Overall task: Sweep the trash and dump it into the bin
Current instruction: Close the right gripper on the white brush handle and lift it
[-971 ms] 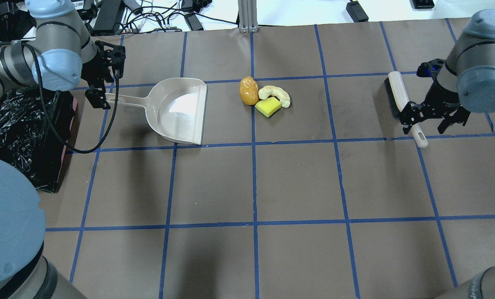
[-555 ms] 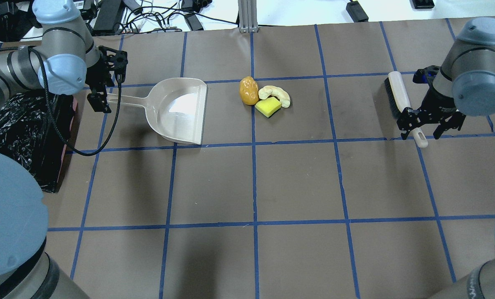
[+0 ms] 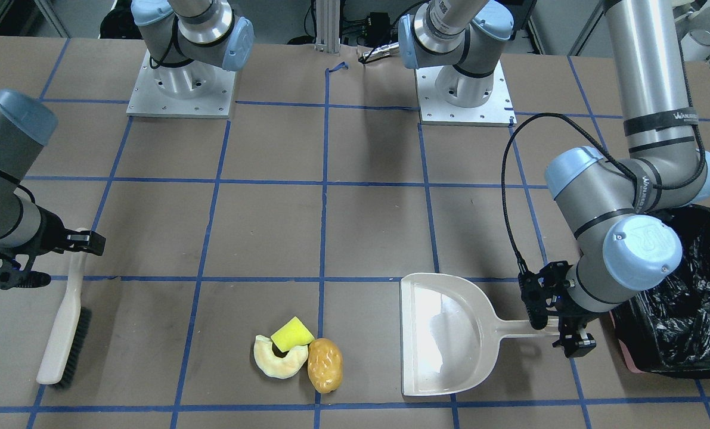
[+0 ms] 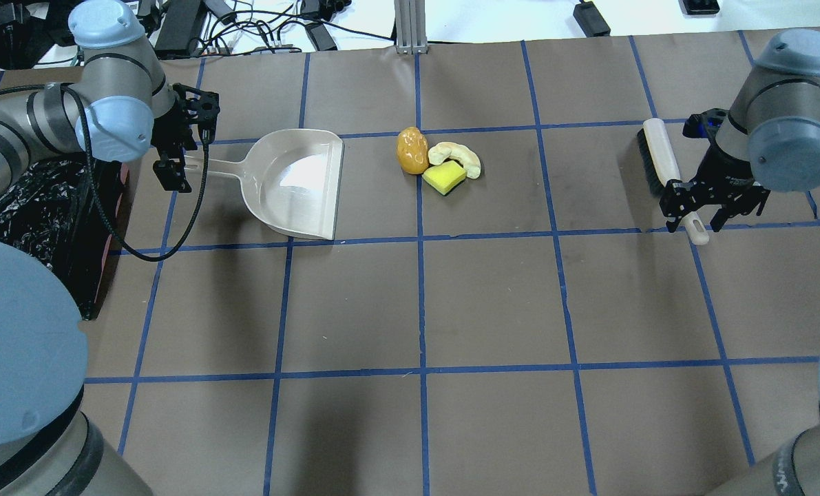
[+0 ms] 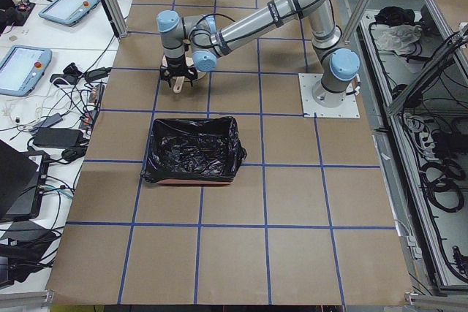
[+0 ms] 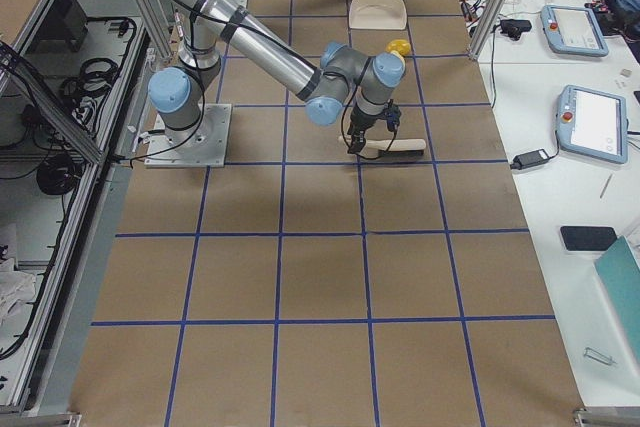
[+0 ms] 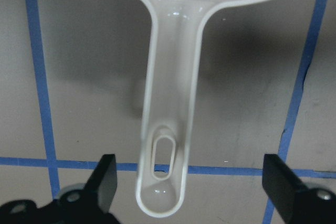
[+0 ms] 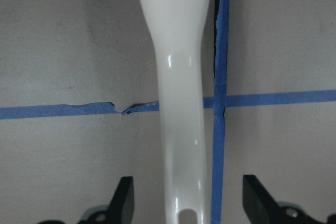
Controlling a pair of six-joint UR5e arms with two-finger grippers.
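Note:
The trash lies in one cluster at mid-table: a golden-brown lump (image 4: 412, 150), a cream curved slice (image 4: 456, 157) and a yellow-green wedge (image 4: 444, 178). The cluster also shows in the front view, with the lump (image 3: 325, 364) on its right. The black-bagged bin (image 4: 31, 213) stands at the table's left edge. My left gripper (image 4: 177, 160) is open, its fingers on either side of the beige dustpan's handle (image 7: 170, 103). My right gripper (image 4: 693, 217) is open, its fingers on either side of the white brush's handle (image 8: 178, 103).
The dustpan (image 4: 299, 182) lies flat with its mouth towards the trash, about a hand's width away. The brush (image 4: 661, 165) lies at the right, bristles facing the trash. Brown paper with blue tape lines covers the table. Cables lie beyond the far edge.
My left arm has moved down and brought its open gripper closer over the dustpan handle. My right gripper has settled slightly along the brush handle. Trash, dustpan and brush have not moved.

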